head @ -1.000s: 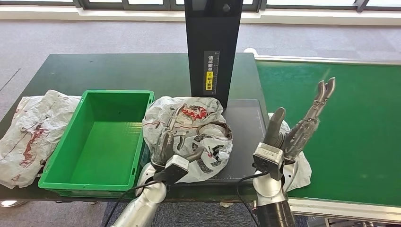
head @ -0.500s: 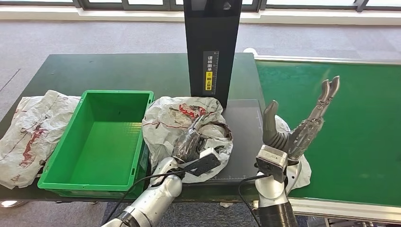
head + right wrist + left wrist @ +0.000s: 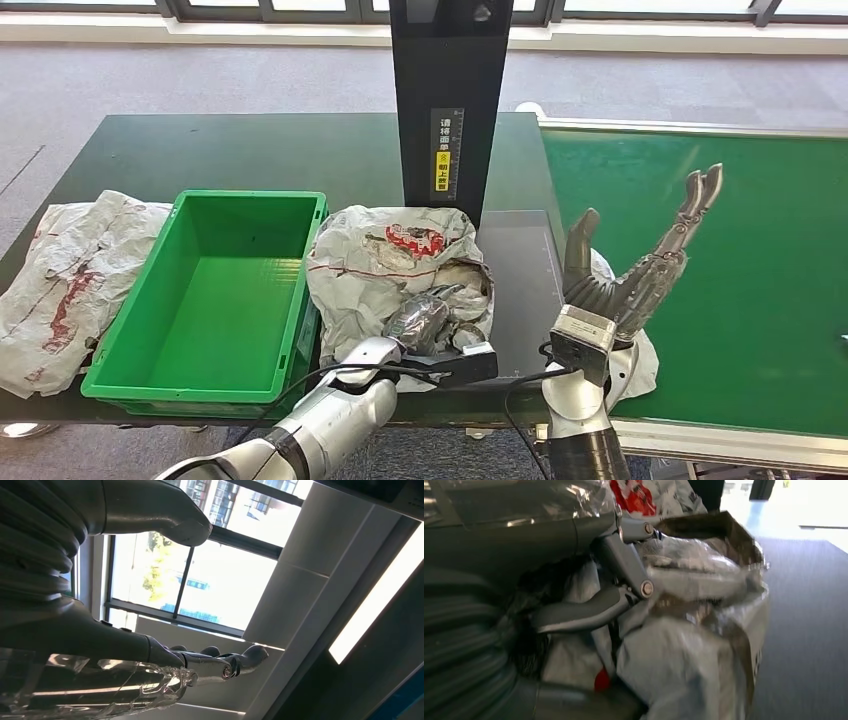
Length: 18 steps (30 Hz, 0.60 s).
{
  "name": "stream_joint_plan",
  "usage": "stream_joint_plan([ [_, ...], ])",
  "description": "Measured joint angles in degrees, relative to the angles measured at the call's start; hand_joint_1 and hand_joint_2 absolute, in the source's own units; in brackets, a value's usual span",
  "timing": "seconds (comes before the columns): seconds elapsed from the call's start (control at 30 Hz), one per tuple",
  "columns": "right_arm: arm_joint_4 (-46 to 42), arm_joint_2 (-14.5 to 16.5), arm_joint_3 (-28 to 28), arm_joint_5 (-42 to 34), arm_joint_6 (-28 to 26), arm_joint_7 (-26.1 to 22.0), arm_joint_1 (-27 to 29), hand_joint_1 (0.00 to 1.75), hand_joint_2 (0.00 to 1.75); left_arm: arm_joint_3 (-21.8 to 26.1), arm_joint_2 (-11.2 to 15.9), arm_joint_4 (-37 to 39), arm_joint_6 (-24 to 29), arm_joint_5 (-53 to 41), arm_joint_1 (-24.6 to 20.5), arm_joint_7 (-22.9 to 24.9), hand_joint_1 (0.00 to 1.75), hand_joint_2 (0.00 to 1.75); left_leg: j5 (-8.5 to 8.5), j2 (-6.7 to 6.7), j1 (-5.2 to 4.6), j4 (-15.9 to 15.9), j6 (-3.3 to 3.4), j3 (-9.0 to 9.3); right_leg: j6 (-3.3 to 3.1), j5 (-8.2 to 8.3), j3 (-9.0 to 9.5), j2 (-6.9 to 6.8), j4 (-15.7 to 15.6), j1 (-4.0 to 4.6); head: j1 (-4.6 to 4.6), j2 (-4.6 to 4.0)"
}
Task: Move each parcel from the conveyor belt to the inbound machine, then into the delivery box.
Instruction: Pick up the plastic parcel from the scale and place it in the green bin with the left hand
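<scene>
While the left hand [image 3: 425,322] clutches the crumpled grey parcel [image 3: 400,262] on the inbound machine's black platform [image 3: 522,262], the right hand [image 3: 630,270] hovers spread and empty. Scanning looks finished; next, lift it leftward into the green delivery box [image 3: 208,380].

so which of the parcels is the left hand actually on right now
The crumpled white parcel on the black inbound machine plate, right of the green box. The left hand grips its near edge. The parcel left of the box lies untouched.
</scene>
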Motion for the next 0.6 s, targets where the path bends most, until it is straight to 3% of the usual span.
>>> stream_joint_plan([
  [0.43,0.3,-0.1,-0.5,-0.2,0.0,0.0,0.1,0.0,1.75,-2.9,0.0,3.2,-1.8,-2.3,-2.5,2.2,1.75,1.75,0.01,0.01,0.0,0.0,-0.01,0.21,-0.01,0.01,0.19,0.02,0.0,0.01,-0.01,0.0],
  [0.6,0.3,-0.1,-0.5,-0.4,0.0,0.0,0.1,0.0,1.75,-3.4,0.0,3.6,-5.2,-4.6,-2.8,4.3,1.75,1.75,0.0,0.01,0.0,0.0,-0.01,0.22,-0.01,0.01,0.2,0.02,0.0,0.01,-0.01,-0.01],
])
